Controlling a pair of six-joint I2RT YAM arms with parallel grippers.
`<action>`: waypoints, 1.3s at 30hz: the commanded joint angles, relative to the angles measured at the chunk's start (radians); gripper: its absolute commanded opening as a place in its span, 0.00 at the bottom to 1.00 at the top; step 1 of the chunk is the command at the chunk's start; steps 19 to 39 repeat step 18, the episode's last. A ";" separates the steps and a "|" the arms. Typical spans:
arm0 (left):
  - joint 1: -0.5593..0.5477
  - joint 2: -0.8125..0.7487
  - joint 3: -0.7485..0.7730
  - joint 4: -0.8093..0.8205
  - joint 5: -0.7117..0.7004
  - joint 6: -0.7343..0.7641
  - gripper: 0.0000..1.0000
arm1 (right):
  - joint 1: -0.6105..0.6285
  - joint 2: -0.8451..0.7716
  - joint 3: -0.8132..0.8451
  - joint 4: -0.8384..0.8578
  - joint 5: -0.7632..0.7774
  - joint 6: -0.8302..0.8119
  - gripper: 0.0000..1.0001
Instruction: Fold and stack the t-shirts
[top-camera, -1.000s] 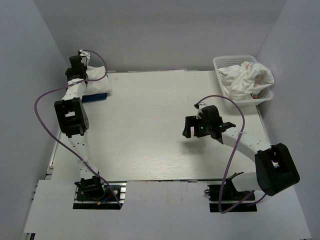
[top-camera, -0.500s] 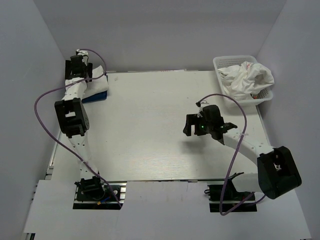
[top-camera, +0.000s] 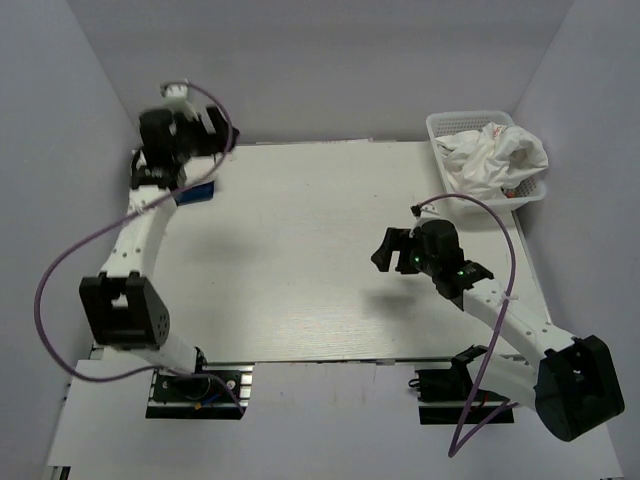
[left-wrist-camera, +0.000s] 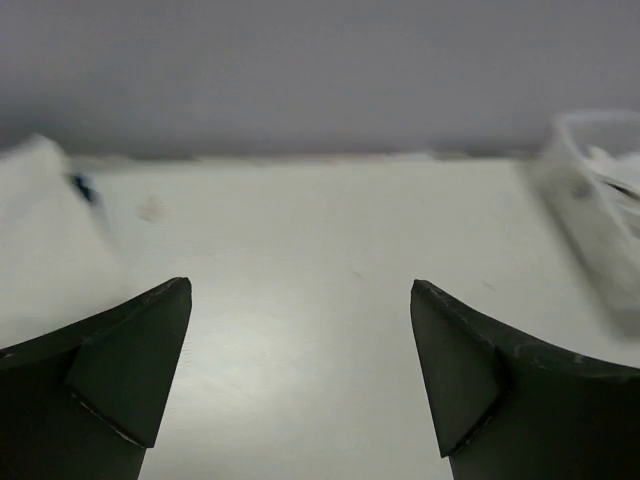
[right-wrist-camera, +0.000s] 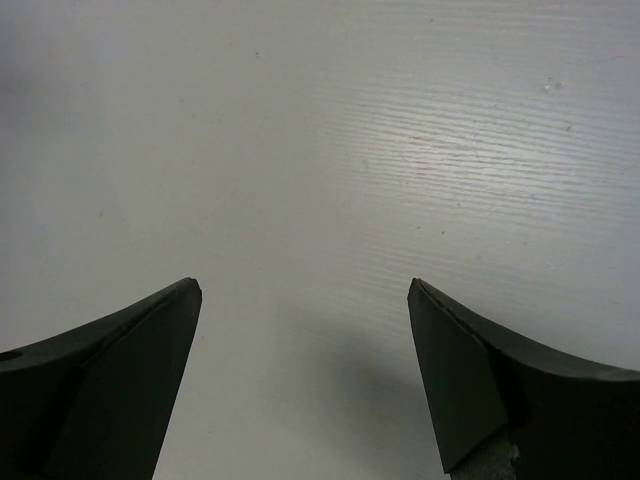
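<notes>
Left wrist view first: your left tool (left-wrist-camera: 300, 288) has its 2 fingers spread wide, with nothing between them but bare counter (left-wrist-camera: 300, 220). At the left edge of that view a white cloth (left-wrist-camera: 45, 230) lies on the counter, too blurred for you to read any print or fold. At the right edge you can make out the wall of the white lattice basket (left-wrist-camera: 580, 200), also blurred.

Right wrist view tells you the same of the right tool (right-wrist-camera: 303, 285): the fingers stand wide apart, they grip nothing, and only the pale wood grain of the counter shows between them.

Top external view gives you the layout. The left arm reaches to the far left corner of the counter, and its tool end is smeared there, just beside a white t-shirt (top-camera: 198, 190) that lies on a dark blue base at that corner. The arm hides most of what lies with it, so you cannot tell how many shirts are in that spot. The right arm stretches over the right half of the counter, its tool raised above the surface with a soft shadow under it, well apart from the basket. That basket sits at the far right corner, and crumpled white t-shirts (top-camera: 495, 158) with small coloured prints fill it and spill over its right rim.
</notes>
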 joint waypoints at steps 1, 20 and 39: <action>-0.089 -0.136 -0.421 0.193 0.256 -0.243 1.00 | 0.005 -0.046 -0.005 0.020 -0.066 0.049 0.90; -0.213 -1.070 -1.075 0.030 0.087 -0.342 1.00 | 0.005 -0.182 -0.037 0.103 0.098 0.162 0.90; -0.213 -1.070 -1.075 0.030 0.087 -0.342 1.00 | 0.005 -0.182 -0.037 0.103 0.098 0.162 0.90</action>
